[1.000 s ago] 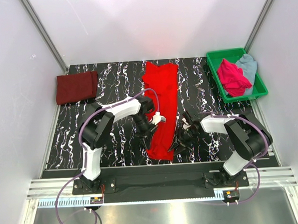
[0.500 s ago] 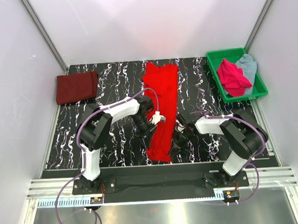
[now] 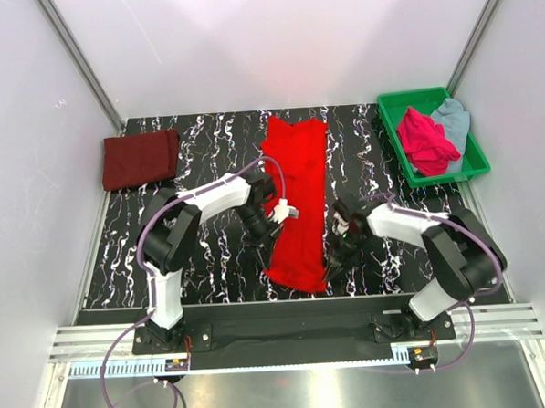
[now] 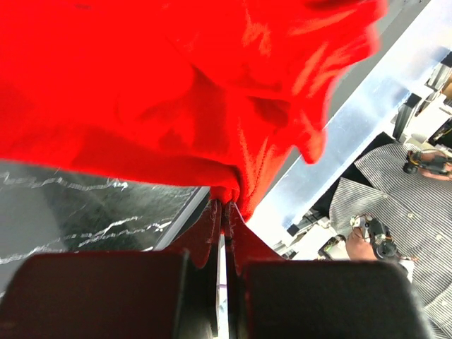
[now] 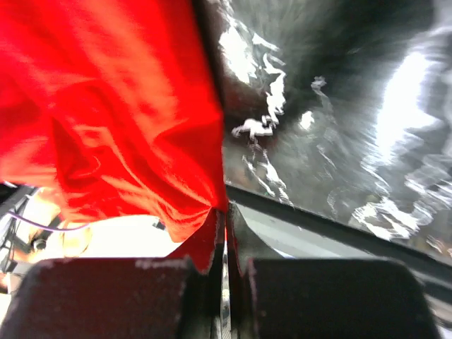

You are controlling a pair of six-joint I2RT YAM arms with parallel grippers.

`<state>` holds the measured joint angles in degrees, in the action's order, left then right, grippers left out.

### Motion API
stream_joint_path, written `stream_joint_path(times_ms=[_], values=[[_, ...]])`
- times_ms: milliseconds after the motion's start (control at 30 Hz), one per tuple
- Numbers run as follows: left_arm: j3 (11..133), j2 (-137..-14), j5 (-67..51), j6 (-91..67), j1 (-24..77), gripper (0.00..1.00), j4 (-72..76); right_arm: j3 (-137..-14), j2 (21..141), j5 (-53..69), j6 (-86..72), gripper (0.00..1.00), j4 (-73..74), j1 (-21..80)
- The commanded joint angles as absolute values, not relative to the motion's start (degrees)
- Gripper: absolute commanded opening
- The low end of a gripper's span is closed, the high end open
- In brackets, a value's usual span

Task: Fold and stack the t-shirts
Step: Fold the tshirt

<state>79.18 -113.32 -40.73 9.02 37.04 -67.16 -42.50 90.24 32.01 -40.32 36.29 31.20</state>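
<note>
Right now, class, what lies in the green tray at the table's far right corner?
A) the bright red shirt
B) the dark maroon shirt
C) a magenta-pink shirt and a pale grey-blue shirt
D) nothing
C: the green tray holds the magenta-pink shirt and the pale grey-blue shirt, while the bright red shirt lies mid-table and the dark maroon shirt sits far left.

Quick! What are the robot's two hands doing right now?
Left gripper: closed, pinching the red shirt.
Right gripper: closed, pinching the red shirt too.
</note>
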Motion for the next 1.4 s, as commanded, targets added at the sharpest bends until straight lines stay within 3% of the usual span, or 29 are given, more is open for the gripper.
stream_joint_path(times_ms=[0,633,967,1367], values=[[82.00,-109.25,-39.73,10.90,36.30,0.00,-68.99,-48.51,84.65,27.69,-32.18,0.00,45.60,26.55],[97.47,-114.69,-32.17,12.48,33.40,0.00,-69.35,-58.35,83.67,24.61,-26.98,0.00,41.14,17.59],[106.51,-120.23,-29.27,13.18,28.48,0.00,-69.87,-69.69,93.77,24.34,-24.96,0.00,37.18,12.66],[126.98,-133.76,-26.81,13.62,25.58,0.00,-71.63,-80.85,105.90,23.82,-21.97,0.00,34.81,11.69]])
